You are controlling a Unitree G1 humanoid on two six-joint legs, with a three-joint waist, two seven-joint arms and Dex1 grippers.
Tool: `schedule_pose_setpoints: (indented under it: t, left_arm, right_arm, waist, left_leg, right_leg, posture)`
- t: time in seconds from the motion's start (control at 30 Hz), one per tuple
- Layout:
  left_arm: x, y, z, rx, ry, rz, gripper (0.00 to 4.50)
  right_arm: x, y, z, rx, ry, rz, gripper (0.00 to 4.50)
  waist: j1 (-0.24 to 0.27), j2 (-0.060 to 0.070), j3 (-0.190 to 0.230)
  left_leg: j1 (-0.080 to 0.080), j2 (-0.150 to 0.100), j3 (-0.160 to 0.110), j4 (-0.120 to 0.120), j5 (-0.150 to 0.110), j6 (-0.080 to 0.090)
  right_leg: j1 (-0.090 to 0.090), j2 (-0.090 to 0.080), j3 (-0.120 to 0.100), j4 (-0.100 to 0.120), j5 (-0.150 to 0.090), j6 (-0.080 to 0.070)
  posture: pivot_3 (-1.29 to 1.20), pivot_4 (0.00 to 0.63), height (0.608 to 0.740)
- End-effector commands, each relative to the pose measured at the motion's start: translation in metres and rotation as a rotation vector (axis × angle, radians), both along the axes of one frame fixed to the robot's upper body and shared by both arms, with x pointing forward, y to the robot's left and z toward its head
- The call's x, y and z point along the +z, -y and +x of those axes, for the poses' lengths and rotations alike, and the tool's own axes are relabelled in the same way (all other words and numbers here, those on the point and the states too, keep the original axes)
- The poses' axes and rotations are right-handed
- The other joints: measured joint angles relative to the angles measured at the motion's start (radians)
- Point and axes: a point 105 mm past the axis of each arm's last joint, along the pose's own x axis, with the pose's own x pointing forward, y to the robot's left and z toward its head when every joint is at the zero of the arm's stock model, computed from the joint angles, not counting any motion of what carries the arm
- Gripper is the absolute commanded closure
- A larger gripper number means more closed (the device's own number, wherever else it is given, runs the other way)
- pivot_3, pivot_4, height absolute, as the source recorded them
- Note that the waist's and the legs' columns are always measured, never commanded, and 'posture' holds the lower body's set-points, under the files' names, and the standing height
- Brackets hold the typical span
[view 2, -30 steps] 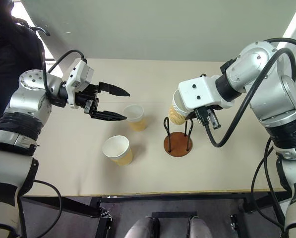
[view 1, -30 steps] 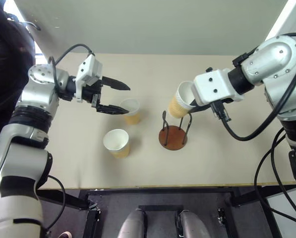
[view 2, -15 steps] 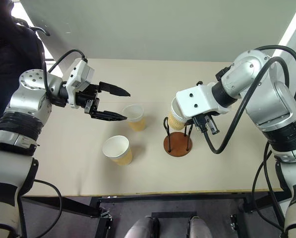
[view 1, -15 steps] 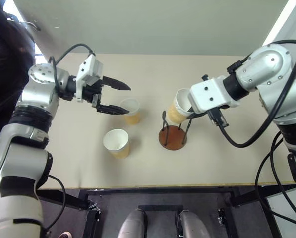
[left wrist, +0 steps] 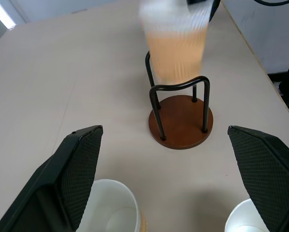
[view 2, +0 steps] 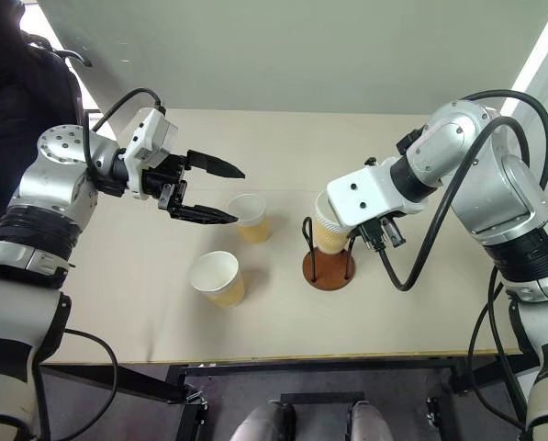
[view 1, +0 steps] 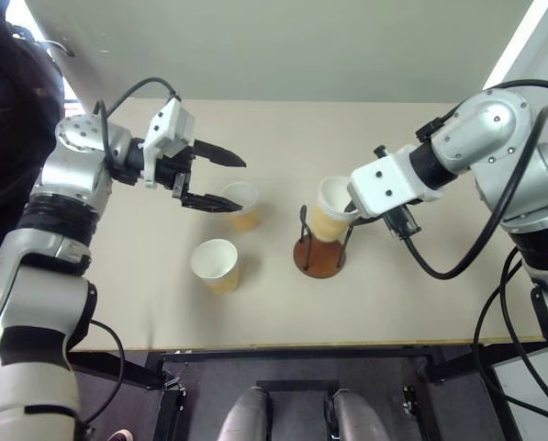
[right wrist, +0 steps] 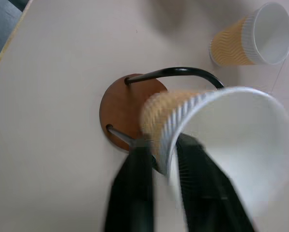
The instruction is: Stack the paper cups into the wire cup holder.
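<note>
The right gripper point(right wrist: 159, 159) pinched a light, easily crushed paper cup point(view 1: 331, 210) by its thin rim, tilted between the wire cup holder point(view 1: 320, 250) loops, while the left gripper point(view 1: 220, 180) hovered with jaws spread, empty.

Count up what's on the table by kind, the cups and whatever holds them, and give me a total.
Paper cups: 3, one standing on the table, one nearer the front edge, and one going down between the loops of the holder.
Wire cup holder: 1
Total: 4
</note>
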Motion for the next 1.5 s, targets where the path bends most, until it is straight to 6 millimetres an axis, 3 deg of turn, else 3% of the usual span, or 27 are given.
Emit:
schedule_pose_setpoints:
  t: [0.03,0.27,0.43,0.57,0.7,0.97,1.23,1.5]
  left_arm:
    - [0.011,-0.001,-0.006,-0.033,0.028,-0.012,0.05]
    - [0.011,-0.002,-0.005,-0.029,0.027,-0.012,0.05]
    - [0.011,-0.005,-0.001,-0.001,0.034,-0.017,0.05]
    - [0.005,-0.010,-0.001,0.028,-0.022,-0.017,0.05]
    - [0.000,-0.017,-0.002,0.057,-0.056,-0.001,0.05]
    - [-0.014,-0.034,-0.004,0.109,-0.065,0.096,0.05]
    - [-0.004,-0.039,0.009,0.118,0.136,0.270,0.05]
    - [0.003,-0.031,0.022,0.129,0.228,0.418,0.05]
  right_arm:
    - [0.004,0.000,-0.003,0.016,0.020,-0.005,2.54]
    - [0.011,-0.009,-0.004,0.009,-0.004,0.082,0.05]
    - [0.026,-0.016,-0.004,-0.032,-0.049,0.230,0.05]
    - [0.047,-0.019,-0.007,-0.095,-0.132,0.452,0.05]
    - [0.060,-0.003,-0.007,-0.192,-0.224,0.615,0.05]
    - [0.050,0.028,-0.003,-0.337,-0.307,0.718,0.05]
    - [0.045,0.036,-0.001,-0.370,-0.302,0.715,0.05]
    - [0.043,0.038,0.000,-0.374,-0.290,0.699,0.05]
  waist:
    - [0.000,0.000,0.000]
    - [-0.001,0.000,0.000]
    - [-0.001,0.000,0.000]
    - [0.000,0.000,0.000]
    - [0.000,0.000,0.000]
    - [0.001,0.000,0.000]
    - [0.003,0.000,0.000]
    - [0.001,0.000,0.000]
  left_leg:
    - [0.000,0.001,-0.001,0.000,0.000,0.000]
    - [0.000,0.000,0.000,0.000,0.000,0.000]
    - [0.000,0.001,0.000,0.000,0.000,0.000]
    - [0.000,0.000,0.000,0.000,0.000,0.000]
    - [0.000,0.000,0.000,0.000,0.001,-0.001]
    - [0.000,0.001,0.000,0.000,0.001,-0.001]
    - [0.001,0.001,-0.001,0.000,0.002,-0.002]
    - [0.001,0.000,0.000,-0.001,0.001,-0.001]
  right_leg:
    - [0.000,-0.001,0.000,0.000,0.000,0.000]
    - [0.000,0.000,0.000,0.000,0.000,0.000]
    - [0.000,0.000,0.000,0.000,0.000,0.000]
    - [0.000,0.000,0.000,0.000,0.000,0.000]
    - [0.000,0.000,0.001,-0.001,0.000,-0.001]
    - [0.000,0.000,0.001,0.000,-0.001,-0.002]
    - [0.000,0.001,0.001,0.004,0.000,-0.002]
    - [0.000,0.000,0.001,0.001,0.000,-0.002]
  posture:
    - [0.00,0.150,0.740]
    - [0.00,0.150,0.740]
    - [0.00,0.150,0.740]
    - [0.00,0.150,0.740]
    - [0.00,0.150,0.740]
    - [0.00,0.150,0.740]
    - [0.00,0.150,0.740]
    - [0.00,0.150,0.740]
